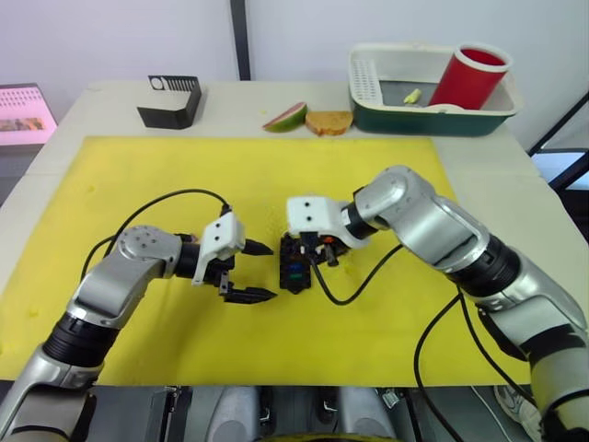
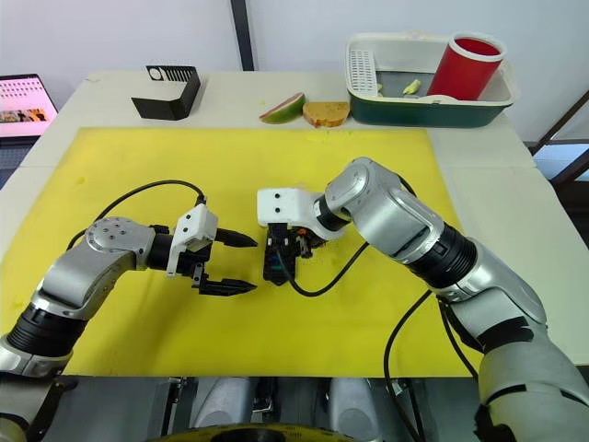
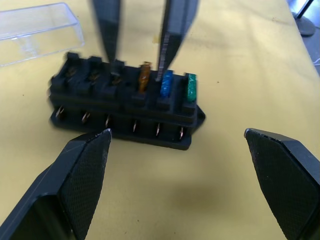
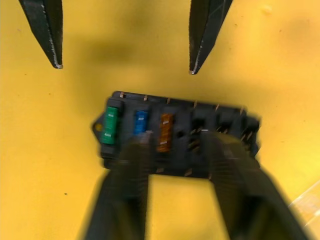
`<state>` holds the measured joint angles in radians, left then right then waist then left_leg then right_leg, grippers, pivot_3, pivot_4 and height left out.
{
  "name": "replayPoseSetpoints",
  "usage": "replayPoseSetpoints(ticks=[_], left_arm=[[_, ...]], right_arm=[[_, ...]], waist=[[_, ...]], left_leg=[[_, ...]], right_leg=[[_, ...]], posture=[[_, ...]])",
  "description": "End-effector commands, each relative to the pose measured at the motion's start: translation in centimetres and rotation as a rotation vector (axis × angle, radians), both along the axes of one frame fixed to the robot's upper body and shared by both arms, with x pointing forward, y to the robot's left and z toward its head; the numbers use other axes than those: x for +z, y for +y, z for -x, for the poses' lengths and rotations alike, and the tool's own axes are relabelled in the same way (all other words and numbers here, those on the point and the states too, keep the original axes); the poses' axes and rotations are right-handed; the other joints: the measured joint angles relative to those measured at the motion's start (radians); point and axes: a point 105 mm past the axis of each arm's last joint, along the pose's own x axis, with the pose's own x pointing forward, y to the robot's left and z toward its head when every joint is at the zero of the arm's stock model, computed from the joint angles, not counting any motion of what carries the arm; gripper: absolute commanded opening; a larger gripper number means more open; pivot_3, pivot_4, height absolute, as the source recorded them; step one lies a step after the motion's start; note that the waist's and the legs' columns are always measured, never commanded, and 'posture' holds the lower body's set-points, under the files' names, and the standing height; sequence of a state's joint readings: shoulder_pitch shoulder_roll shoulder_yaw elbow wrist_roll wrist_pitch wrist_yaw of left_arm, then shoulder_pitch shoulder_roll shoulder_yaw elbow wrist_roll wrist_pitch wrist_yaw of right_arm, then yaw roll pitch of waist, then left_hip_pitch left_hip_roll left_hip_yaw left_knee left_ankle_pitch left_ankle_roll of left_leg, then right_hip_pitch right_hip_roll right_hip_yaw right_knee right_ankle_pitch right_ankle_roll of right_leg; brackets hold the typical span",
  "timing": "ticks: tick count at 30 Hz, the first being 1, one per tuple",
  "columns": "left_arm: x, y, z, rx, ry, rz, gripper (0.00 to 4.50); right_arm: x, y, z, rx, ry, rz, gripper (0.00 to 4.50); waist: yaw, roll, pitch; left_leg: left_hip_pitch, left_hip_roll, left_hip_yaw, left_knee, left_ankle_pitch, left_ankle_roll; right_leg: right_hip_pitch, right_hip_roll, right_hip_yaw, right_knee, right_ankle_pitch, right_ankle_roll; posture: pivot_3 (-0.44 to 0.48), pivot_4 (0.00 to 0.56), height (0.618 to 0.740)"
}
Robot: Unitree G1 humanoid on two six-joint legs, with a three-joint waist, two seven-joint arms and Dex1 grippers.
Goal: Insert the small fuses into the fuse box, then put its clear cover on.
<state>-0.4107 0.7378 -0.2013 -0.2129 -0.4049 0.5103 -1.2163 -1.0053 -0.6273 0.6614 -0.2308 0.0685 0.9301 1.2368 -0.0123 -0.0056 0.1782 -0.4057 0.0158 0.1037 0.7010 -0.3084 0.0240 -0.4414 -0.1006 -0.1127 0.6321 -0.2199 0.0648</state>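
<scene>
We see a yellow mat (image 1: pixel 184 184) spread over the table (image 1: pixel 110 101), and both grippers work near its middle; the far edge of the table carries a green and white bin (image 1: pixel 433 115) with a red cup (image 1: pixel 469 75) leaning inside it, a black angled stand (image 1: pixel 170 103), and two food pieces (image 1: pixel 308 118), a wedge of fruit and a slice of bread. The right arm reaches in over the fuse box (image 1: pixel 296 262), and its white wrist block hides the far end of the box in the head views; the right gripper (image 4: pixel 172 145) stands directly over the box with its fingers parted about three slots wide; they are blurred, so we cannot tell whether anything small is held between them. The left gripper (image 1: pixel 258 272) sits just beside the box, on the side away from the right arm, its two fingers spread wide and holding nothing; the tips point at the box without touching it. In the box's row of slots we count three fuses seated side by side at one end: a green fuse (image 3: pixel 191 86), a blue fuse (image 3: pixel 165 82) and an amber fuse (image 3: pixel 144 76); the remaining slots of that row look empty. The clear cover (image 3: pixel 37 30) lies on the mat beyond the box from the left gripper, cut off at the frame edge.
</scene>
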Motion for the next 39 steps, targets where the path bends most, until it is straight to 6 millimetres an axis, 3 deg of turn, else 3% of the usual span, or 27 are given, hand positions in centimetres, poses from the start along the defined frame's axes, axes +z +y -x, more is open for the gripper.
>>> replayPoseSetpoints(ticks=[1,17,22,24,30,33,35,39], left_arm=[[1.0,0.1,-0.2,0.001,-0.044,0.011,4.5],[1.1,0.3,-0.4,0.011,-0.049,0.015,4.5],[1.3,0.5,-0.5,0.016,-0.051,0.019,4.5],[1.4,0.6,-0.5,0.018,-0.052,0.021,4.5],[1.6,0.7,-0.6,0.023,-0.053,0.023,4.5],[1.5,0.7,-0.5,0.023,-0.05,0.023,4.5],[1.5,0.7,-0.4,0.022,-0.049,0.022,4.5],[1.5,0.7,-0.4,0.022,-0.047,0.019,4.5]], right_arm=[[0.9,0.2,0.4,0.033,-0.025,-0.026,1.77],[3.9,-0.5,0.5,0.028,-0.027,-0.12,1.77],[5.7,-0.6,1.2,0.043,-0.03,-0.345,1.77],[5.7,-0.9,1.1,0.054,-0.111,-0.405,1.77],[3.3,-1.9,1.0,-0.006,-0.022,-0.478,1.77],[1.9,-1.6,1.2,-0.014,-0.014,-0.489,0.99],[1.6,-1.5,1.2,-0.022,-0.01,-0.507,0.03],[0.9,-1.3,1.3,-0.03,0.017,-0.53,0.03]], waist=[[0.0,0.0,0.0],[0.001,0.0,0.0],[0.003,0.0,0.0],[0.003,0.0,0.0],[0.001,0.0,0.0],[0.001,0.0,0.0],[0.001,0.0,0.0],[0.002,0.0,0.0]], left_leg=[[0.0,0.0,0.0,0.0,0.0,0.0],[0.0,0.0,0.0,0.0,0.0,0.0],[0.0,0.0,0.0,0.0,0.0,0.0],[0.0,0.0,0.0,0.0,0.0,0.0],[0.0,0.0,0.0,0.0,0.0,0.0],[0.0,0.0,0.0,0.0,0.0,0.0],[0.0,0.0,0.0,0.0,0.0,0.0],[0.0,0.0,0.0,0.0,0.0,0.0]], right_leg=[[0.0,0.0,0.0,0.0,0.0,0.0],[0.0,0.0,0.0,0.0,0.0,0.0],[0.0,0.0,0.0,0.0,0.0,0.0],[0.0,0.0,0.0,0.0,0.0,0.0],[0.0,0.0,0.0,0.0,0.0,0.0],[0.0,0.0,0.0,0.0,0.0,0.0],[0.0,0.0,0.0,0.0,0.0,0.0],[0.0,0.0,0.0,0.0,0.0,0.0]], posture=[[0.0,0.15,0.74],[0.0,0.15,0.74],[0.0,0.15,0.74],[0.0,0.15,0.74],[0.0,0.15,0.74],[0.0,0.15,0.74],[0.0,0.15,0.74],[0.0,0.15,0.74]])
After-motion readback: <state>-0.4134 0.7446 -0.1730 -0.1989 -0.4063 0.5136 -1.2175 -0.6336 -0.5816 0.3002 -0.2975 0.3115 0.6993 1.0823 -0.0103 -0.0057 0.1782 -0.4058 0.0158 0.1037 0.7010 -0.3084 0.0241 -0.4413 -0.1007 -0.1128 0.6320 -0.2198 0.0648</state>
